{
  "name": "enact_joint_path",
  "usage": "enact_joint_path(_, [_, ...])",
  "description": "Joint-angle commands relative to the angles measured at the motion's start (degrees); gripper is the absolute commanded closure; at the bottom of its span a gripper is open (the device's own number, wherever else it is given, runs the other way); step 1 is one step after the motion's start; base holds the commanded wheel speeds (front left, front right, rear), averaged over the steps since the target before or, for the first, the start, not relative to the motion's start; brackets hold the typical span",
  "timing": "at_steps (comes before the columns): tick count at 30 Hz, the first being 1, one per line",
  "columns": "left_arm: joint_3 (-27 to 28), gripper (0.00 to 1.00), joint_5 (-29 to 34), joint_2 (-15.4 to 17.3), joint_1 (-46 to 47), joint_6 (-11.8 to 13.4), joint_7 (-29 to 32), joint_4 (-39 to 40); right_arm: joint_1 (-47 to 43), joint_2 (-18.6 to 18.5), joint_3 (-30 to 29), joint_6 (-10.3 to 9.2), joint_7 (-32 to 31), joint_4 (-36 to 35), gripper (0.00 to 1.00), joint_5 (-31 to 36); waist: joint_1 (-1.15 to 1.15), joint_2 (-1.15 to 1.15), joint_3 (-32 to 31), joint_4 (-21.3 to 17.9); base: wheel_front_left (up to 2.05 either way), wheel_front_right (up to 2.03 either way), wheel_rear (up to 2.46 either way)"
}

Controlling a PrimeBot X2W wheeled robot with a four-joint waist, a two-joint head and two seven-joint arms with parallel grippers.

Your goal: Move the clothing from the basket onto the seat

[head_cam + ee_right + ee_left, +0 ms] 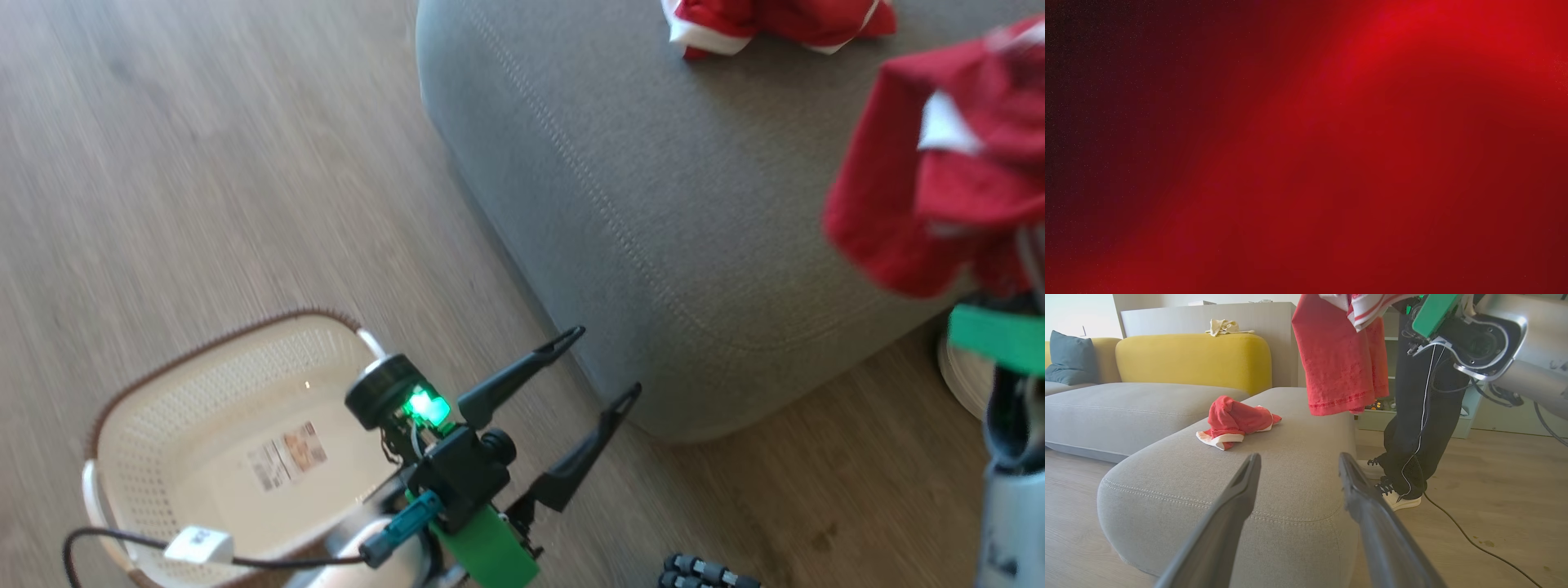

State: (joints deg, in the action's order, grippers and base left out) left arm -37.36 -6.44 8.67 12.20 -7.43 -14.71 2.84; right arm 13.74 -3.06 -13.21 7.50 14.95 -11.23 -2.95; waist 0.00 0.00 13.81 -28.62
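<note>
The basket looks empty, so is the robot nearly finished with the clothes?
Nearly. Done: the basket holds just a paper label, and one red garment lies on the grey seat. In hand: the right pincer is shut on a second red garment, hanging above the seat. Still to do: lower and release it there. The left pincer is open and empty.

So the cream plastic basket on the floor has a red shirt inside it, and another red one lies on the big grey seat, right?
Not quite. In the head view the cream plastic basket holds only a paper label, no shirt. A crumpled red garment does lie on the grey fabric seat.
</note>
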Motion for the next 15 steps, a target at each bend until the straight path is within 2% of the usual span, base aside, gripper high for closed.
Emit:
enact_joint_path(1, [1.3, 0.0, 0.6, 0.7, 2.9, -0.1, -0.3, 2.0, 3.7, -0.4, 1.0, -0.01, 0.1, -2.0, 1.0, -0.1, 0.0, 0.0, 2.0, 0.3, 0.0, 0.0, 0.0])
enact_joint_path(10, [2.5, 0.0, 1.0, 6.9, 6.0, -0.1, -0.3, 2.8, 16.5, -0.3, -3.7, -0.01, 0.1, 0.3, 1.0, -6.2, 0.0, 0.0, 11.8, -0.7, 0.0, 0.0, 0.0])
enact_joint_path(13, [1.9, 0.0, 1.1, 9.6, 7.3, -0.1, -0.3, 3.3, 22.2, -1.8, -4.9, -0.01, 0.1, 2.3, 1.0, -7.1, 0.0, 0.0, 15.4, -1.3, 0.0, 0.0, 0.0])
enact_joint_path(15, [1.4, 0.0, 1.0, 11.1, 8.0, -0.1, -0.3, 3.4, 25.5, -3.3, -4.8, -0.01, 0.1, 3.7, 1.0, -5.4, 0.0, 0.0, 17.1, -1.6, 0.0, 0.0, 0.0])
